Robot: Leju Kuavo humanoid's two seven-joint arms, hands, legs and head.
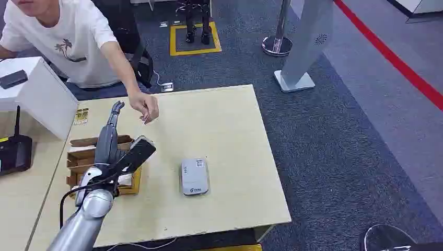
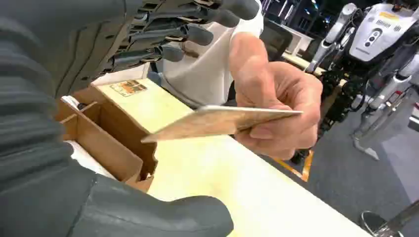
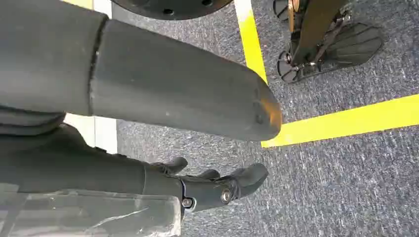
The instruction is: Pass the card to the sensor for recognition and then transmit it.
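Card (image 2: 222,121) sits pinched in a person's hand (image 2: 281,111), held roughly level above the desk (image 1: 230,136), just in front of the left hand (image 1: 112,125). That left hand's fingers (image 2: 192,34) are stretched out and spread, with nothing between them and the thumb; the card is near them but apart. In the head view the card is too thin to make out, and the person's hand (image 1: 146,107) hovers over the far part of the desk just beyond the left hand's fingertips. Below the left arm stands a brown cardboard holder (image 1: 83,159) with compartments, on the desk's left side. A grey sensor (image 1: 195,177) lies flat on the desk to the right of the holder, well apart from the card. The right hand (image 3: 212,185) hangs over grey carpet beside a yellow floor line (image 3: 346,118), its fingers stretched out open with nothing in them. The person wears a white T-shirt (image 1: 73,42) and leans in from the desk's far left corner.
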